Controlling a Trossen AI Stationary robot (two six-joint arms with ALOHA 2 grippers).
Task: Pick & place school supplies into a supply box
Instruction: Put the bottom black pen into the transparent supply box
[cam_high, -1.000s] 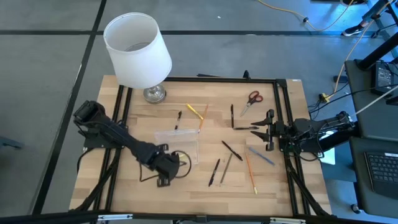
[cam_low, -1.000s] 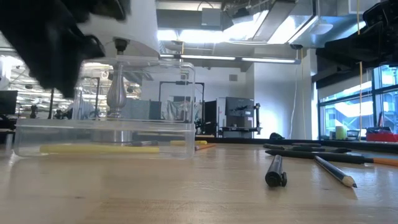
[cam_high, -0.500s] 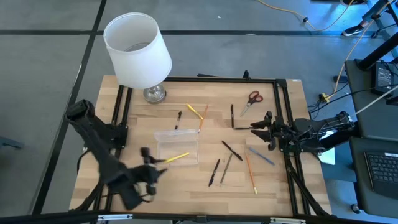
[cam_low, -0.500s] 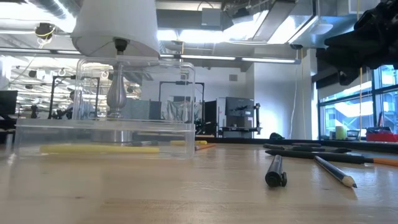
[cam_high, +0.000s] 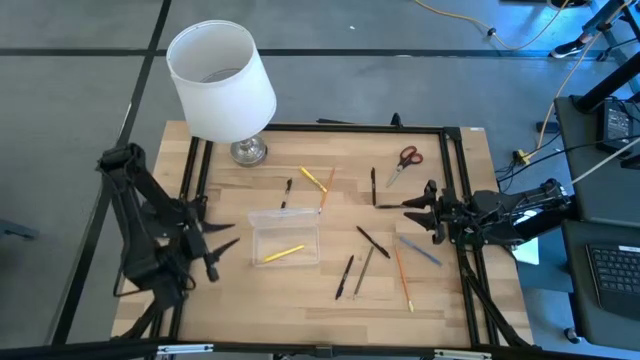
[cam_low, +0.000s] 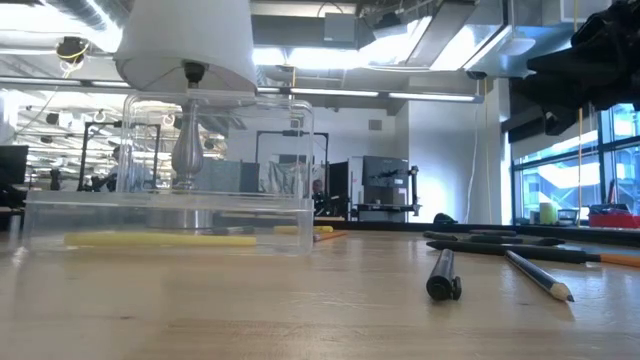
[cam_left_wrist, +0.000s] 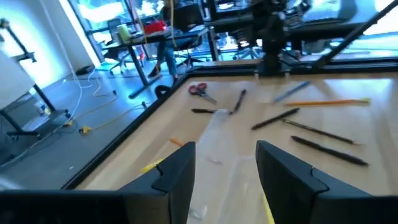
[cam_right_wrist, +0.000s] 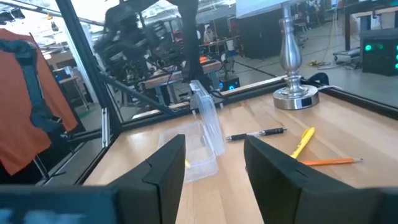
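Note:
The clear supply box (cam_high: 285, 238) rests flat on the table's middle, with a yellow pencil (cam_high: 280, 253) lying in it; both also show in the low view, the box (cam_low: 170, 215) and the pencil (cam_low: 160, 240). Several pens and pencils lie loose to its right, among them a black pen (cam_high: 373, 241), an orange pencil (cam_high: 402, 275) and a blue pencil (cam_high: 420, 250). Red-handled scissors (cam_high: 405, 157) lie at the far right. My left gripper (cam_high: 215, 248) is open and empty at the table's left edge, pointing at the box (cam_left_wrist: 221, 140). My right gripper (cam_high: 425, 208) is open and empty above the right side.
A white-shaded lamp (cam_high: 220, 80) stands on its metal base (cam_high: 248, 150) at the far left corner. A yellow pencil (cam_high: 313, 179), an orange pencil (cam_high: 327, 185) and a black pen (cam_high: 288, 190) lie beyond the box. A black frame (cam_high: 460, 180) borders the table.
My left gripper has drawn back from the box's near side toward the table's left edge and risen. With it gone, the yellow pencil shows lying in the box. The box has not moved.

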